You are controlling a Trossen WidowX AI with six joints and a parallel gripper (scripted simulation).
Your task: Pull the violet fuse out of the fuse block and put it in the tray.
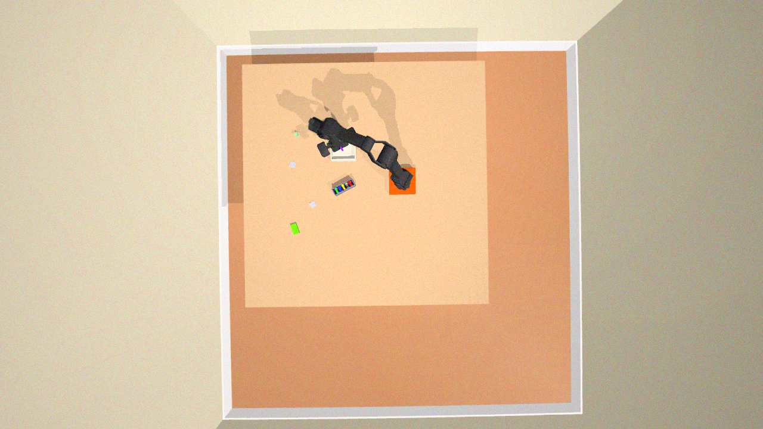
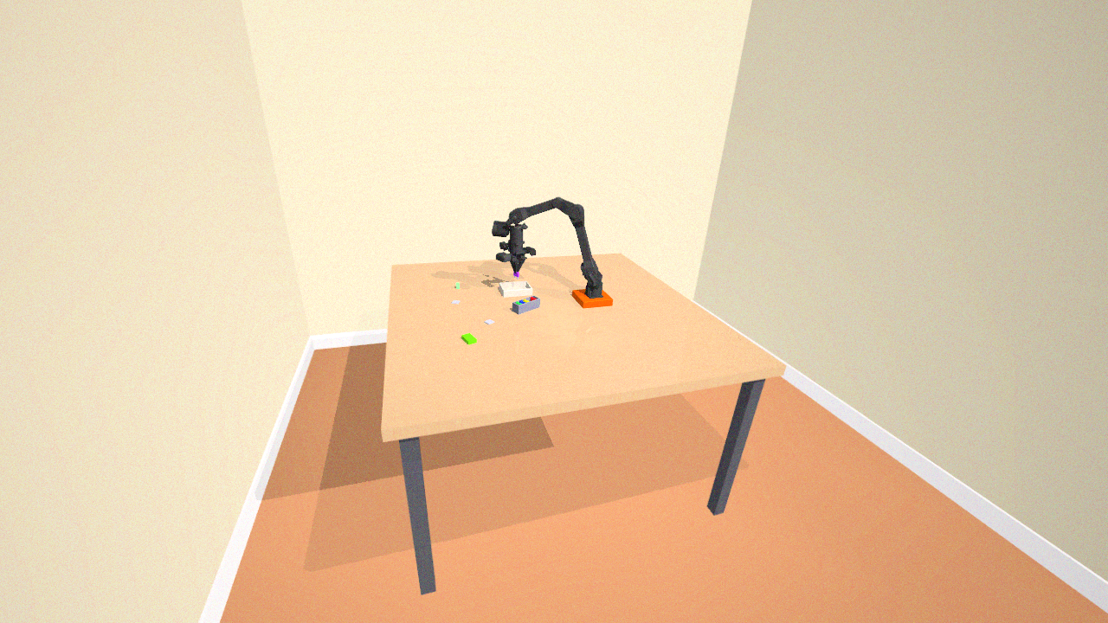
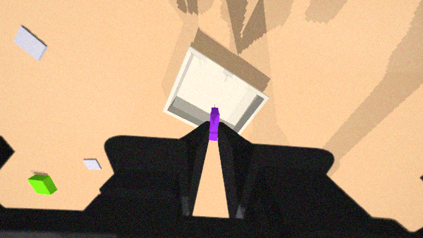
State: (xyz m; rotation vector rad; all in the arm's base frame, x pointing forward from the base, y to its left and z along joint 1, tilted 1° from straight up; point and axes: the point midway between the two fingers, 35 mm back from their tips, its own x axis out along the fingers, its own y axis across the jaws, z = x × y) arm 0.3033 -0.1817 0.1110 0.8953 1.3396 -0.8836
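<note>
The violet fuse (image 1: 341, 148) (image 2: 517, 274) (image 3: 214, 122) is between the fingertips of my gripper (image 2: 517, 272) (image 3: 213, 125), which is shut on it. Fuse and fingertips hang above the white tray (image 1: 343, 157) (image 2: 516, 293) (image 3: 178, 81), clear of its rim in the exterior view. In the wrist view the fuse's lower end shows over the tray's inside. The grey fuse block (image 1: 337, 193) (image 2: 524, 307) stands apart, in front of the tray, with green, blue, yellow and red fuses in it. The block is out of the wrist view. The arm hides part of the tray in the top view.
A lime green block (image 1: 294, 228) (image 2: 469, 338) (image 3: 42, 184) and a pale flat piece (image 1: 312, 204) (image 2: 489, 321) lie left of the fuse block. Another pale piece (image 1: 292, 164) (image 2: 455, 302) and a small green piece (image 1: 295, 133) (image 2: 458, 285) lie left of the tray. The arm's orange base (image 1: 394, 189) (image 2: 592, 303) is right.
</note>
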